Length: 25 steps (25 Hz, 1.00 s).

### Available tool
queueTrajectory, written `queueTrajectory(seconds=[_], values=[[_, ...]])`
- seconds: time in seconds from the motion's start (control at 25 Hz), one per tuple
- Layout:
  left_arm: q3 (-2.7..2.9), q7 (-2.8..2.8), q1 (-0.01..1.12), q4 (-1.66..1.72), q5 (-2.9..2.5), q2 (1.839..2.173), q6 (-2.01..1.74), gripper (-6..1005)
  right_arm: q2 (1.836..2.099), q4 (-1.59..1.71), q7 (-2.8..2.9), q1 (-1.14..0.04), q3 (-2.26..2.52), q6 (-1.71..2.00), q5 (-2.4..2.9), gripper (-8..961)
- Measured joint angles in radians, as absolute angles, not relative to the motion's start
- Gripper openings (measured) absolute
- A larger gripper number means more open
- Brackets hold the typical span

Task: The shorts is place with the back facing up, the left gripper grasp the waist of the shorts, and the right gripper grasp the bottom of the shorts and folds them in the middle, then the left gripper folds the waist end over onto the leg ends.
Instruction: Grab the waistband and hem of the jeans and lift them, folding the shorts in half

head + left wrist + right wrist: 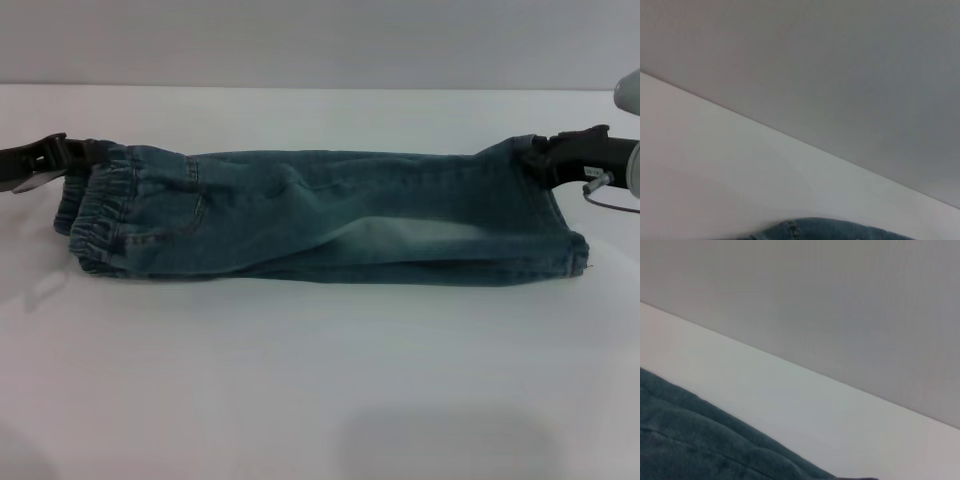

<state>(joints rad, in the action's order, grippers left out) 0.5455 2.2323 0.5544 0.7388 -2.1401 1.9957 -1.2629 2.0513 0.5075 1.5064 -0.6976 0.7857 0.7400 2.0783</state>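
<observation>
The shorts (pixel 330 215) lie folded lengthwise across the white table, one back pocket facing up. The ruffled waist of the shorts (pixel 105 215) is at the left, and the bottom of the shorts (pixel 565 235) with its flat hems is at the right. My left gripper (pixel 92 152) is at the far corner of the waist, shut on the band. The right gripper (pixel 532 152) is shut on the far corner of the leg hems, where the denim peaks up slightly. The left wrist view shows a strip of denim (pixel 830 230), and the right wrist view shows a denim fold (pixel 700 440).
The white table (pixel 320 380) stretches wide in front of the shorts. A grey wall rises behind its far edge. Nothing else stands on the table.
</observation>
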Motion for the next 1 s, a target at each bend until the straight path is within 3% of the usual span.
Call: queueTrajectory(seconds=[0.24, 0.44, 0.72, 1.0], values=[[0.545, 2.213, 0.554, 0.738, -2.137, 2.006, -1.250, 156, 2.051, 0.508, 1.506, -0.696, 0.785, 0.720, 2.076, 355], [0.548, 2.188, 0.555, 0.738, -2.136, 2.013, -1.250, 258, 2.053, 0.509, 1.506, -0.689, 0.785, 0.719, 2.073, 430], [0.574, 2.157, 0.562, 0.745, -2.137, 2.001, -1.263, 503, 2.061, 0.513, 1.493, -0.680, 0.785, 0.721, 2.071, 520], [0.598, 2.121, 0.562, 0.751, -2.147, 1.959, -1.253, 738, 2.067, 0.509, 1.455, -0.675, 0.785, 0.743, 2.054, 521]])
